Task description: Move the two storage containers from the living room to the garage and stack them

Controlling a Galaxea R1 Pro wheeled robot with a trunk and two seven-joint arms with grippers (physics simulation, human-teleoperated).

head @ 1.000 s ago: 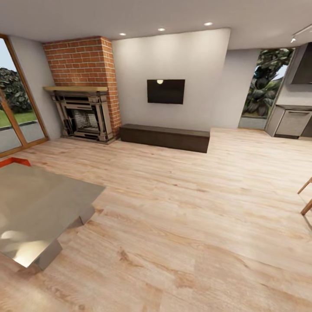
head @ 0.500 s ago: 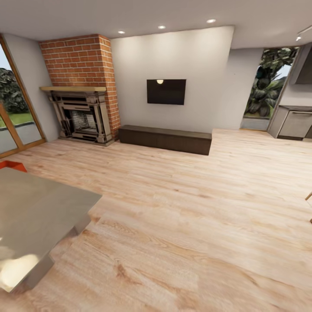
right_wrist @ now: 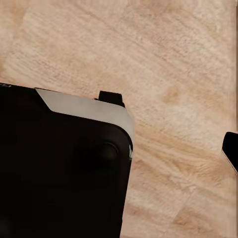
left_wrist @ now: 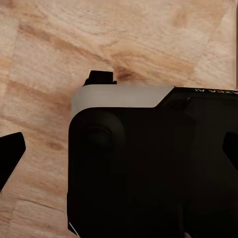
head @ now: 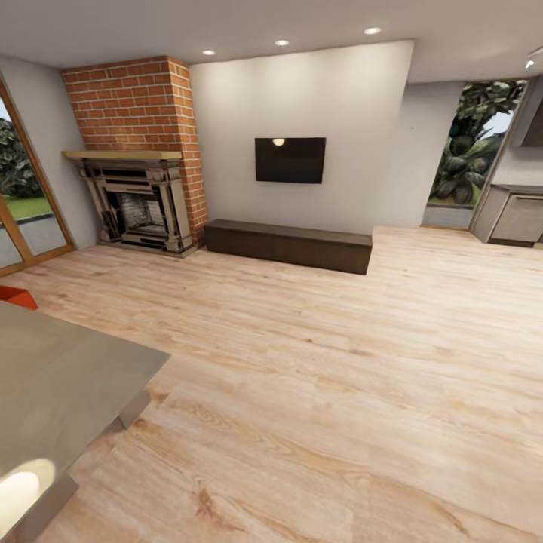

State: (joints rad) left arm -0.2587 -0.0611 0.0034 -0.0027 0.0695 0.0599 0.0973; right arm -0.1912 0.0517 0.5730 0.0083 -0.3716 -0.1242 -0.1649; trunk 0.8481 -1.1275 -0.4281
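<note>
I can't tell if my two claws are open or shut, both hang over the wood floor [head: 339, 392] by my black base [left_wrist: 148, 168], and one orange box [head: 16, 296] peeks out past the grey table [head: 68, 377], far left.

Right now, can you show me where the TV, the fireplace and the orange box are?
TV [head: 289, 160], head view, middle of its black screen.
fireplace [head: 141, 211], head view, its dark opening under the wooden mantel.
orange-red storage container [head: 16, 297], head view, the corner showing behind the grey table.
</note>
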